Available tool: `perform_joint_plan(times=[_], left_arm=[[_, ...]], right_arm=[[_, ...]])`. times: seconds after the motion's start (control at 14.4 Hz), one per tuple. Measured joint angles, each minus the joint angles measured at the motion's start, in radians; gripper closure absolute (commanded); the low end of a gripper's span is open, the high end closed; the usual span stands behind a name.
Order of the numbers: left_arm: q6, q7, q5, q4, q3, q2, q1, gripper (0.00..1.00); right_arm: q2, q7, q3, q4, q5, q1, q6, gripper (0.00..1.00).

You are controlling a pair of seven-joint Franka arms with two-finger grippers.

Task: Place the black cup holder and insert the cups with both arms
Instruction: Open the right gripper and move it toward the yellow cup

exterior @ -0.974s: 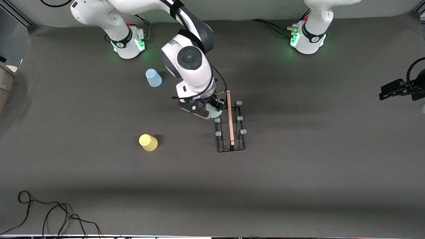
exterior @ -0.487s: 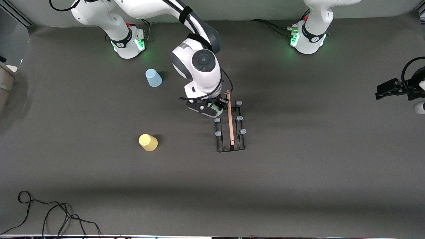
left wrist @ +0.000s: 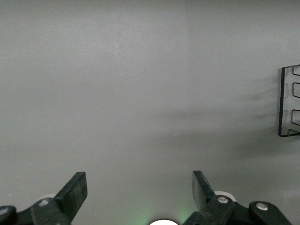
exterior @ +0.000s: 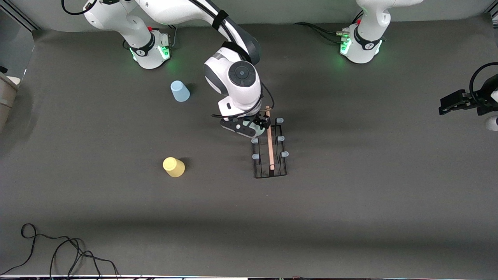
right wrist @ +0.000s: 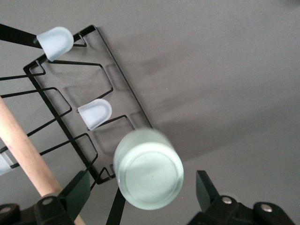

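Looking down from the front view: black cup holder [exterior: 269, 155] stands mid-table, wooden handle [exterior: 269, 138] running along its top, pale-capped pegs [exterior: 256, 156] on both sides. Right gripper [exterior: 253, 126] hangs over the holder's end nearest the arm bases, and the right arm's bulky wrist blocks most of that end. A sliver of the pale green cup [exterior: 253, 129] shows under the gripper. Light blue cup [exterior: 179, 91] sits upside down on the table toward the right arm's base; yellow cup [exterior: 173, 167] lies nearer the camera, well apart from the holder. Left gripper [exterior: 451, 105] waits over the table's edge at the left arm's end. Loose black cable [exterior: 58, 249] lies at the near corner.

Left wrist view: left gripper [left wrist: 139, 192] fingers spread wide, nothing between them; bare mat below, one corner of the holder [left wrist: 289, 101] at the frame's edge.

Right wrist view: right gripper [right wrist: 142, 190] fingers spread, standing clear of the pale green cup [right wrist: 148, 168] on both sides. Cup is inverted, base up, at the holder's [right wrist: 70, 112] end row; whether it sits on a peg cannot be told.
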Motion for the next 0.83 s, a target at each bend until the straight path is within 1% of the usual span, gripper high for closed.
perform_joint_plan(times=[0.21,0.35,0.56,0.7,0.83], left_arm=[[-0.006,-0.011,0.0,-0.001,0.0,0.0,0.0,0.0],[-0.018,-0.014,0.0,-0.003,0.0,0.0,0.0,0.0],[-0.027,-0.015,0.0,-0.008,-0.001,0.0,0.0,0.0],[-0.027,-0.015,0.0,-0.009,-0.001,0.0,0.0,0.0],[-0.027,-0.015,0.0,-0.009,-0.001,0.0,0.0,0.0]], right_arm=[[-0.013,-0.01,-0.023,0.014,-0.006,-0.006,-0.01,0.0],[-0.049,-0.087,-0.049,0.029,-0.007,-0.029,-0.076,0.0],[-0.127,-0.276,-0.062,0.035,-0.007,-0.128,-0.188,0.0],[-0.153,-0.4,-0.065,0.035,-0.007,-0.211,-0.208,0.0],[-0.153,-0.528,-0.067,0.032,-0.006,-0.286,-0.209,0.0]])
